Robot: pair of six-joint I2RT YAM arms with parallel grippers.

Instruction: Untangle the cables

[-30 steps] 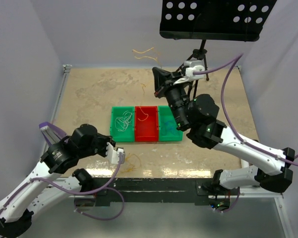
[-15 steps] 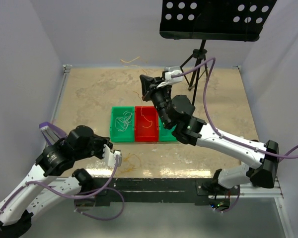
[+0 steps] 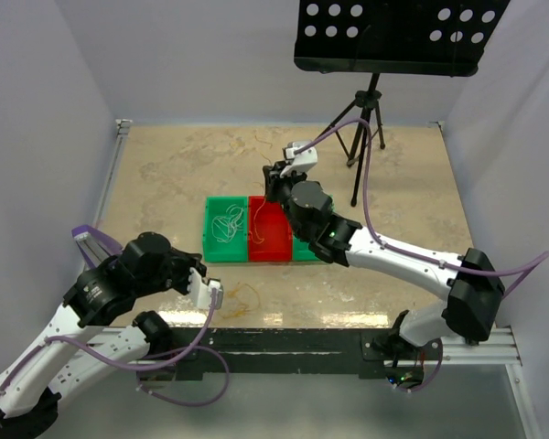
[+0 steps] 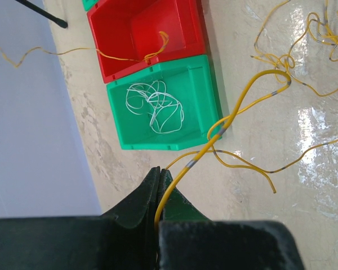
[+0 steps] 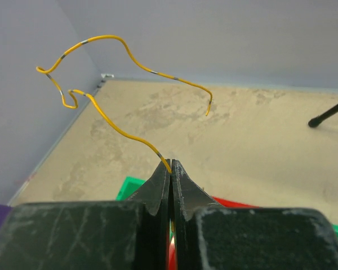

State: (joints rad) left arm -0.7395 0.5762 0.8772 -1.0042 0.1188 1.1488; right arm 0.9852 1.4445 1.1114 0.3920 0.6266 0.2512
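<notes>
Across the middle of the worktop [image 3: 165, 174] three bins stand touching in a row. On the left is a green bin [image 3: 224, 257] holding a coiled white cable [image 4: 156, 107], in the centre a red bin [image 3: 270, 254], and on the right a second green bin [image 3: 302, 252], mostly hidden under the right arm [image 3: 393, 251]. Above the red bin the right tool [image 5: 171, 164] is pinched tight on a yellow cable [image 5: 124, 133] that arcs up into the air. By the worktop's near edge the left tool [image 4: 159, 171] is clamped on a second yellow cable [image 4: 236, 112], which loops toward loose yellow cables [image 4: 321, 34] lying beside the bins. A tripod [image 3: 361, 137] under a black perforated panel [image 3: 393, 32] stands near the far right corner, just behind the right arm. Pale walls [image 3: 37, 137] close the left, far and right edges. Open surface lies between the bins and the far left corner.
</notes>
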